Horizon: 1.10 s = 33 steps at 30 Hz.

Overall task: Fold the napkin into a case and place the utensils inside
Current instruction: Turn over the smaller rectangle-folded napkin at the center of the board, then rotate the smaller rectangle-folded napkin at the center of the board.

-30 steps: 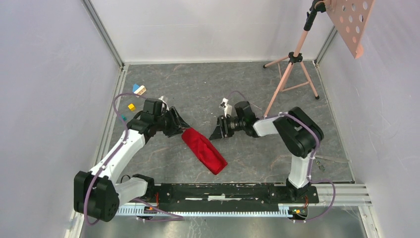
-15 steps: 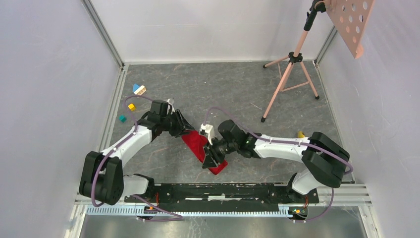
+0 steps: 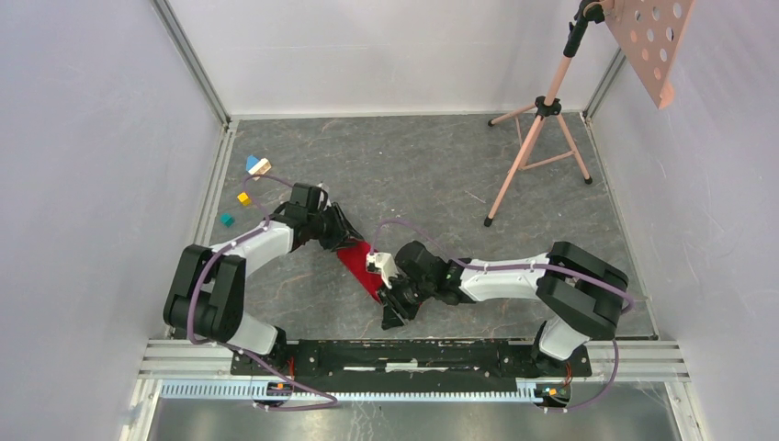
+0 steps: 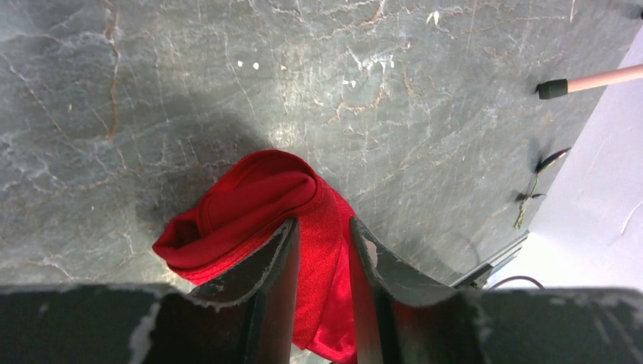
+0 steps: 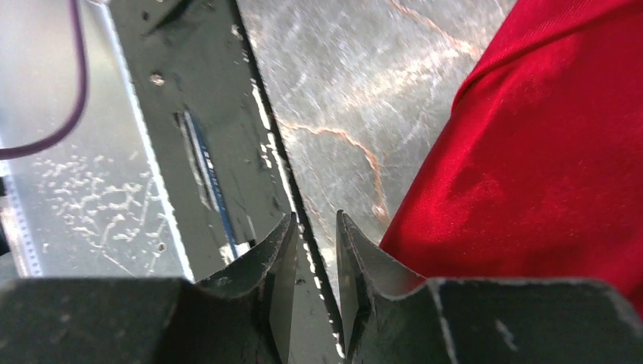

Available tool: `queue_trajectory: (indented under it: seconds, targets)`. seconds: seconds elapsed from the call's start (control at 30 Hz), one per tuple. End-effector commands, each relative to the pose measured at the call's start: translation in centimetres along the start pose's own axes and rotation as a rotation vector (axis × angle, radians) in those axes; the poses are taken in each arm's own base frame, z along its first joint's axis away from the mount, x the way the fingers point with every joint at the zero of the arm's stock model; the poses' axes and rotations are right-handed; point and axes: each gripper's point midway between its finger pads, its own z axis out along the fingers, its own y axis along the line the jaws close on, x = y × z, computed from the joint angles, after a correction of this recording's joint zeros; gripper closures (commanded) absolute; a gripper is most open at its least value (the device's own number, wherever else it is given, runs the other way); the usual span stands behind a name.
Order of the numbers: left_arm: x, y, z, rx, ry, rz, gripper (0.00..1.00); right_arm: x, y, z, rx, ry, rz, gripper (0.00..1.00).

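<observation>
My left end effector (image 4: 324, 221), jaws narrowed, is closing over a fold of the napkin (image 4: 243, 201) at lower centre, probably to anchor it; my right end effector (image 5: 315, 220), slightly parted and empty, waits beside the cloth over the table (image 5: 364, 91).

Left white-and-black arm (image 3: 253, 246): we note elbow folded near base, forearm angled inward toward centre. Left black two-finger gripper (image 3: 347, 241): pitched downward, jaws narrowed. Bright red thin cloth napkin (image 4: 250, 205) fills gap between fingers (image 4: 277, 250); we cannot tell if pinched.

Right white-and-black arm (image 3: 503, 276): stretched low, reaching leftward. Right black two-finger gripper (image 3: 395, 310): jaws close together, slim gap showing.
</observation>
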Motion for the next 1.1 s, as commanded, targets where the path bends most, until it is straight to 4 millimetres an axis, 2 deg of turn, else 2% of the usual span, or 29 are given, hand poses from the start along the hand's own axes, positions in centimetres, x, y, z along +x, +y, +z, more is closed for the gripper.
queue_trajectory:
  seconds: [0.0, 0.17, 0.27, 0.43, 0.63, 0.77, 0.87, 0.9, 0.93, 1.0, 1.07]
  targets:
    - [-2.5, -1.0, 1.0, 0.008, -0.068, 0.012, 0.63, 0.7, -2.1, 0.4, 0.115, 0.033, -0.02, 0.69]
    - [-3.1, -0.3, 2.0, -0.027, -0.079, 0.007, 0.65, 0.9, -5.5, 0.1, 0.299, 0.018, 0.0, 0.69]
    - [-3.5, -0.4, 2.1, -0.032, -0.09, 0.001, 0.65, 1.2, -7.6, -0.7, 0.432, 0.023, 0.02, 0.68]
    - [-4.3, -0.7, 0.9, -0.048, -0.137, 0.013, 0.65, 1.0, -10.5, -2.6, 0.594, 0.015, 0.024, 0.68]
    - [-4.4, -1.4, -1.8, -0.049, -0.178, 0.034, 0.59, 0.2, -15.1, -6.4, 0.735, -0.02, 0.063, 0.66]
    - [-4.6, -2.2, -3.5, -0.031, -0.208, 0.049, 0.52, -2.7, -18.8, -7.8, 0.767, -0.098, 0.09, 0.63]
    - [-4.3, -2.7, -3.7, -0.013, -0.185, 0.059, 0.48, -5.6, -22.5, -8.3, 0.793, -0.144, 0.112, 0.62]
    - [-4.0, -2.8, -3.6, -0.006, -0.173, 0.061, 0.47, -7.2, -23.8, -8.7, 0.808, -0.17, 0.118, 0.61]
    - [-3.8, -2.7, -3.4, -0.003, -0.157, 0.066, 0.46, -8.0, -25.1, -8.7, 0.811, -0.176, 0.132, 0.61]
    - [-3.2, -2.8, -2.9, 0.012, -0.112, 0.076, 0.44, -11.4, -26.9, -8.9, 0.78, -0.234, 0.138, 0.6]
    - [-2.4, -2.9, -2.4, 0.036, -0.071, 0.081, 0.43, -14.1, -27.7, -8.0, 0.694, -0.257, 0.135, 0.59]
